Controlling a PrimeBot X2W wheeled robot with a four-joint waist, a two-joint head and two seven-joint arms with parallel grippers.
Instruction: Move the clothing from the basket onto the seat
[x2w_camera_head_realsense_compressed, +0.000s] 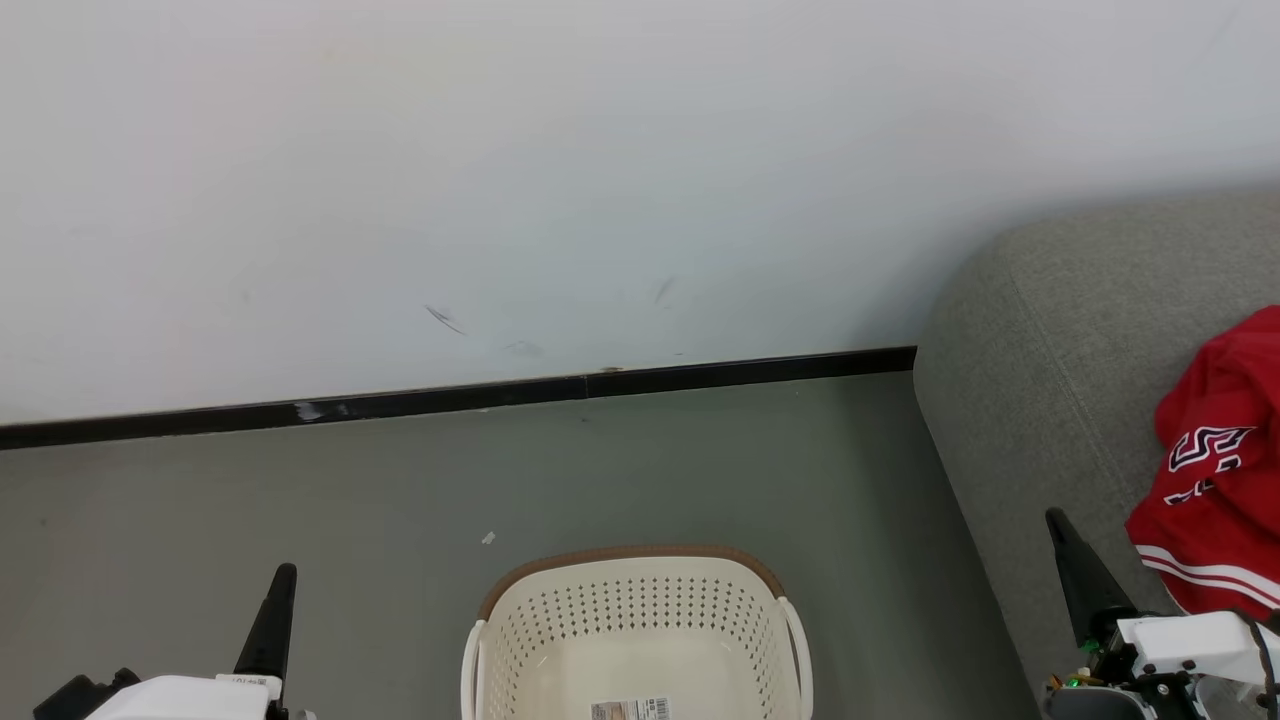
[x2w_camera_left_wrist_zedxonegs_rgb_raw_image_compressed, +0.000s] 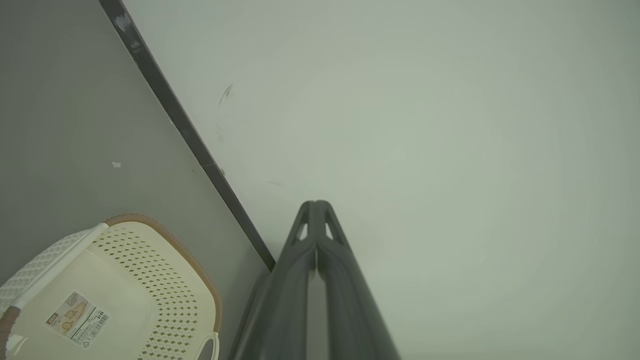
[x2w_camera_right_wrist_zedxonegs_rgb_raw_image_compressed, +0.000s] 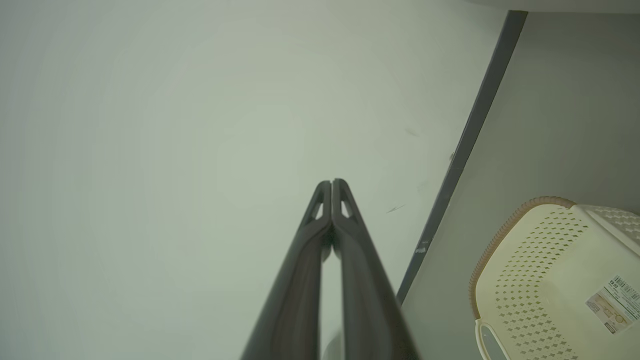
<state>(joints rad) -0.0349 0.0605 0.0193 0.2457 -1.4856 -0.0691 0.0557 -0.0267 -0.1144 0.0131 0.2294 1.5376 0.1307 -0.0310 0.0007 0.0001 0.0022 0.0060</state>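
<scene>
Clothing (x2w_camera_head_realsense_compressed: 1215, 470): red, with dark white-outlined lettering and a white-striped hem. It lay heaped on the sofa (x2w_camera_head_realsense_compressed: 1050, 380), just right of the right gripper (x2w_camera_head_realsense_compressed: 1055, 518) and apart from its tips.

Sofa: grey fabric, beneath and beyond that gripper.

Basket (x2w_camera_head_realsense_compressed: 640, 600): cream with a brown rim. It stood on the floor (x2w_camera_head_realsense_compressed: 300, 500) between the two grippers, with a paper label (x2w_camera_head_realsense_compressed: 630, 709) on its bottom.

Right gripper: fingers pressed together, nothing held.

Left gripper (x2w_camera_head_realsense_compressed: 285, 572): likewise closed, nothing held, left of the basket.

Wall (x2w_camera_head_realsense_compressed: 500, 180), baseboard (x2w_camera_head_realsense_compressed: 450, 398): ahead of both tips.
</scene>
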